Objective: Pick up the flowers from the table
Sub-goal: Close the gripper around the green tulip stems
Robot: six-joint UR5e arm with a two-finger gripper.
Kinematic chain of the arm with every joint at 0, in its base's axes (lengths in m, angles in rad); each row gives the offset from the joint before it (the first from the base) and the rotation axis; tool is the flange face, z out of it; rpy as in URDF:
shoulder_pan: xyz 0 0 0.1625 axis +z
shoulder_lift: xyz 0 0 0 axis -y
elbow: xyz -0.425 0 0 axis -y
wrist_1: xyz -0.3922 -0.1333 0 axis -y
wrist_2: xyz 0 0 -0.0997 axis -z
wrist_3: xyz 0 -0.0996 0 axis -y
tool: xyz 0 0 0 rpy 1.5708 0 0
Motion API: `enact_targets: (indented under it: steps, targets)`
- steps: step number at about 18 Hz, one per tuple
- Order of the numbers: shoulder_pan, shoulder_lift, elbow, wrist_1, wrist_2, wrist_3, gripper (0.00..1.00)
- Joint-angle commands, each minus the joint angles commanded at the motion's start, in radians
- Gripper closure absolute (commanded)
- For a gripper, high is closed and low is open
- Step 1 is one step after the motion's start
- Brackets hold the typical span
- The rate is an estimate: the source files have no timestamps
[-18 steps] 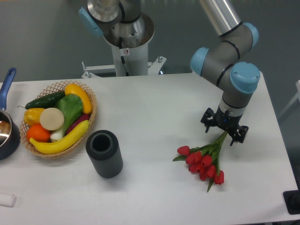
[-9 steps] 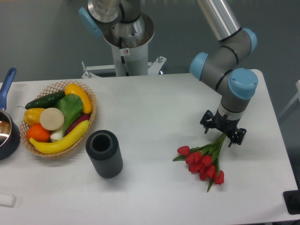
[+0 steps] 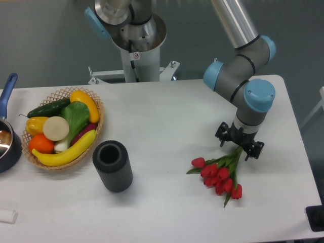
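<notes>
I am at the step of getting hold of the flowers (image 3: pixel 218 174). They lie flat on the white counter (image 3: pixel 167 116), near its right side, with the red buds pointing toward the front edge and the stems pointing back to me. My end effector (image 3: pixel 239 142) is right over the stem ends, with one finger on each side. I think it is spread apart and not squeezing yet, but it is small and dark here, so I can't be sure. Next I need to go low, pinch the thin stems, and lift straight up. The buds are smooth, round and shiny. The stems are long, skinny and pale green. The counter is plain and flat.
</notes>
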Motion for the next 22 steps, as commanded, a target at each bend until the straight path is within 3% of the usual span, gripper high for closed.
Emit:
enact_targets:
  steps: [8,22]
  targets:
    - [0.003,0.006,0.0,0.0,-0.002,-0.008,0.61]
    - [0.008,0.014,0.003,0.0,-0.006,-0.018,0.72]
